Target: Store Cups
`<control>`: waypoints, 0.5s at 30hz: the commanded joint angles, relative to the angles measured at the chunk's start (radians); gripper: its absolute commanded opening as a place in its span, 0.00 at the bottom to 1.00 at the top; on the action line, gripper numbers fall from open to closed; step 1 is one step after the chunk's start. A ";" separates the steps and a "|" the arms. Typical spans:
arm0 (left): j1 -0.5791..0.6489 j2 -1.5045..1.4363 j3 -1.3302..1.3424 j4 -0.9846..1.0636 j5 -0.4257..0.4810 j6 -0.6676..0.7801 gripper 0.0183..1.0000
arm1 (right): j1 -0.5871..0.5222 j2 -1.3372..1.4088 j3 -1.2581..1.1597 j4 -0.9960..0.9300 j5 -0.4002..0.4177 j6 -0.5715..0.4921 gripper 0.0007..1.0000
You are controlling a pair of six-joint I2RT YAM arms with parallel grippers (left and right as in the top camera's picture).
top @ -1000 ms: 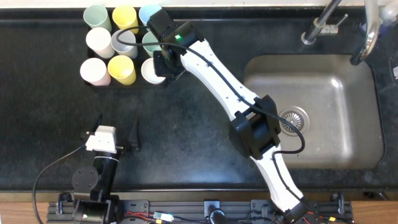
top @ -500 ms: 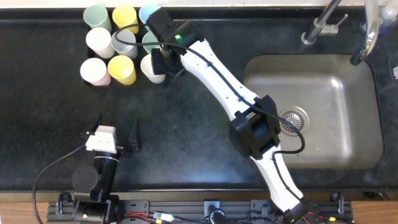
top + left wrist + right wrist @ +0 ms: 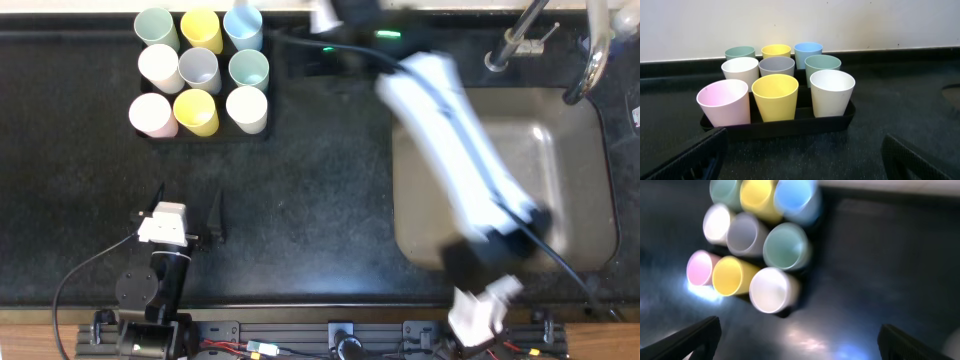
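Top view: left arm (image 3: 160,260) folded near its base, left gripper (image 3: 189,197) spread wide; right arm (image 3: 450,120) stretched across the sink (image 3: 575,140), blurred.
Left wrist view: nine cups (image 3: 775,95) seen upright in a black tray (image 3: 790,127) on the bench (image 3: 905,110).
Right wrist view: right gripper (image 3: 799,330) held apart, above the cups.

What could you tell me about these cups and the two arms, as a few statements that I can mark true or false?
1. The tray holds nine cups, three rows of three. True.
2. The middle cup is pink. False: the middle one is the grey cup; the pink cup stands at a corner.
3. The left end effector grips a cup. False: it is open, holds nothing and sits apart from the tray.
4. There are two yellow cups. True.
5. The right end effector is shut on a white cup. False: it is open and holds nothing.
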 commanded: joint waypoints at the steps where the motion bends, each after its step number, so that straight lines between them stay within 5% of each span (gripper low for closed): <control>1: 0.007 -0.011 -0.001 -0.003 -0.002 0.019 1.00 | -0.126 -0.320 -0.306 0.051 0.012 -0.213 1.00; 6: 0.007 -0.011 -0.001 -0.003 -0.002 0.019 1.00 | -0.243 -0.678 -0.740 0.195 0.042 -0.346 1.00; 15: 0.007 -0.011 -0.001 -0.003 -0.002 0.019 1.00 | -0.303 -1.299 -1.421 0.764 0.087 -0.351 1.00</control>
